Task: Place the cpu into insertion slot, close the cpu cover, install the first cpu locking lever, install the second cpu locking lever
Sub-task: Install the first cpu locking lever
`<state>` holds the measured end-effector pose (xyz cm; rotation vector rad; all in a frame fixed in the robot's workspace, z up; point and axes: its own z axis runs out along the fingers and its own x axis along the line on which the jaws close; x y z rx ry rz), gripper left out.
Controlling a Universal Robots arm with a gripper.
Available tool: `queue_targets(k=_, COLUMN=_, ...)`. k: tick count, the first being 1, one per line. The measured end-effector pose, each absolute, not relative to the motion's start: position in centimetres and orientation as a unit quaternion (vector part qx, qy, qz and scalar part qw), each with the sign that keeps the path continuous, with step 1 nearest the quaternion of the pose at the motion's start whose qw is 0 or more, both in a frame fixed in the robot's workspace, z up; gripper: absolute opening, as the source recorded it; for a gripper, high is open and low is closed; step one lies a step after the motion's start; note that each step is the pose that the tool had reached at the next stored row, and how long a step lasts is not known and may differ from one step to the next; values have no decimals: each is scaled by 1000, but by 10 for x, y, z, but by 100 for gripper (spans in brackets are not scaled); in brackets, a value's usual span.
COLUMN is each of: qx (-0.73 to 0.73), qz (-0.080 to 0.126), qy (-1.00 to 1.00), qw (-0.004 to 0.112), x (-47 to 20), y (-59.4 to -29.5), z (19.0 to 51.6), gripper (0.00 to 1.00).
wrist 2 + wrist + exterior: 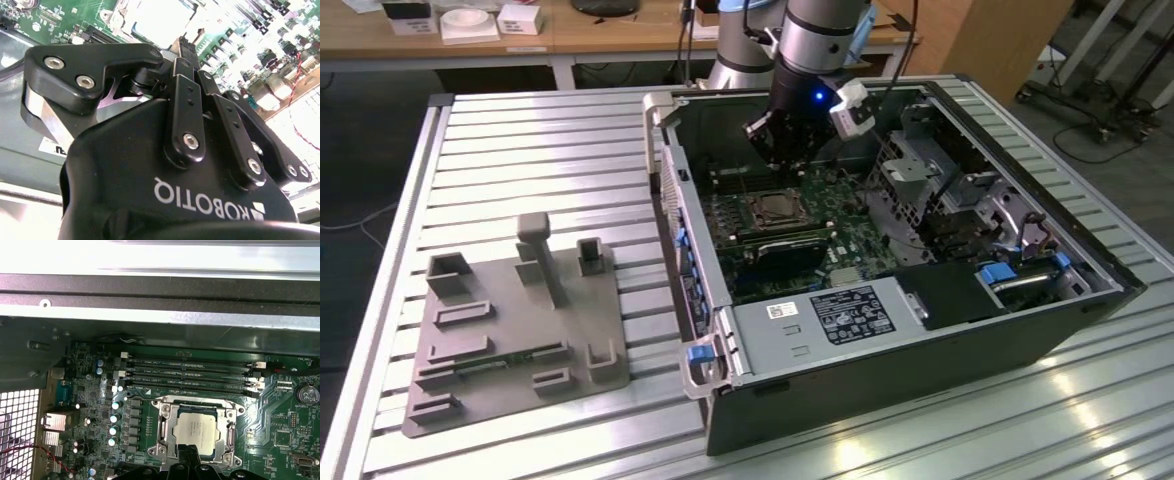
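The cpu [197, 429], a pale square chip, lies in the insertion slot [161, 406] on the green board. The silvery cpu cover [226, 416] frames it, lying flat around the chip. In the exterior view the slot [775, 208] sits mid-board inside the open computer case. My gripper [783, 163] hangs a little above the board, just beyond the slot. In both wrist views the black fingers [189, 454] point down at the chip's near edge. The gripper [188, 39] is shut with nothing seen between its tips. I cannot tell how the locking levers stand.
Long memory slots [190, 372] run beside the socket. The case walls [670, 170] and a metal drive cage [923, 165] hem in the board. A grey fixture block [520, 320] stands on the slatted metal table [520, 150] to the exterior view's left.
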<state>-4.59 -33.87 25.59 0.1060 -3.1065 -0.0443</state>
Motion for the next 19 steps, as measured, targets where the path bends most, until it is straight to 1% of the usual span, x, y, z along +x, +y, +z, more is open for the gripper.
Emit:
queue_targets(k=5, qx=34, qz=-15, qy=-999, qw=14, x=-46, y=-339, z=256, gripper=11)
queue_targets(k=11, qx=35, qz=-14, qy=-999, qw=-8, x=-46, y=-339, z=255, gripper=11)
queue_targets(k=19, qx=35, qz=-14, qy=-999, qw=-8, x=-47, y=-339, z=255, gripper=11)
